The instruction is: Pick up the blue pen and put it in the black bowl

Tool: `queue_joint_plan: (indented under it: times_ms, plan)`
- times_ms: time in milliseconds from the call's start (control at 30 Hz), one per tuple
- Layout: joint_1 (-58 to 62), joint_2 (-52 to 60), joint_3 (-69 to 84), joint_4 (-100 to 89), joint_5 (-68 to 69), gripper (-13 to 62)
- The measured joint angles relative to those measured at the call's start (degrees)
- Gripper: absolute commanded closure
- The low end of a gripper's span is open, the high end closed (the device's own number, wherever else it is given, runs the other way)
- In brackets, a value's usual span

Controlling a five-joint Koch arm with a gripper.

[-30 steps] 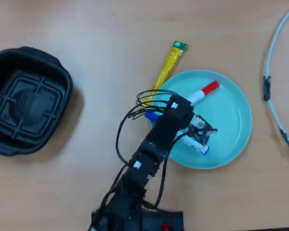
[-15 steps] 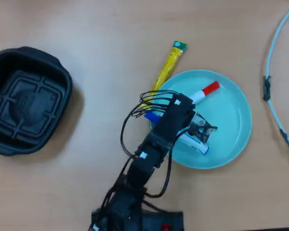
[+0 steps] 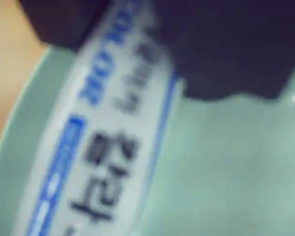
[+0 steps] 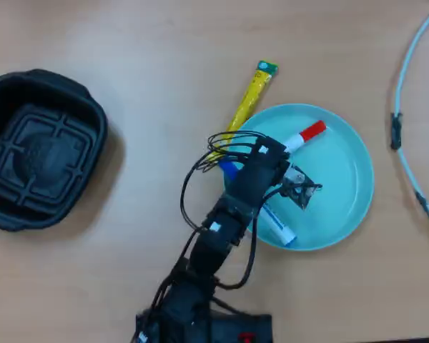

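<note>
The blue pen [image 4: 277, 223] lies slanted on the round teal plate [image 4: 343, 179]; its blue cap end sticks out past the plate's left rim. My gripper [image 4: 273, 187] is down over the pen's middle. In the blurred wrist view the white barrel with blue print [image 3: 103, 147] fills the frame and runs up between the two dark jaws of the gripper [image 3: 132, 59], which press against both its sides. The black bowl [image 4: 7, 107] stands empty at the far left of the overhead view, well apart from the arm.
A white marker with a red cap [image 4: 306, 135] lies on the plate's upper part. A yellow packet [image 4: 250, 93] lies slanted just off the plate's upper left rim. A pale cable [image 4: 407, 143] runs along the right edge. The table is light wood.
</note>
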Motion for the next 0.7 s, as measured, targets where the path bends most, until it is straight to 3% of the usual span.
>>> queue_joint_plan:
  times_ms: [300,700]
  plan:
    - [-2.72,0.97,0.09,0.0,0.0,55.8]
    - [-6.94,16.26,1.41,0.09,1.14,55.6]
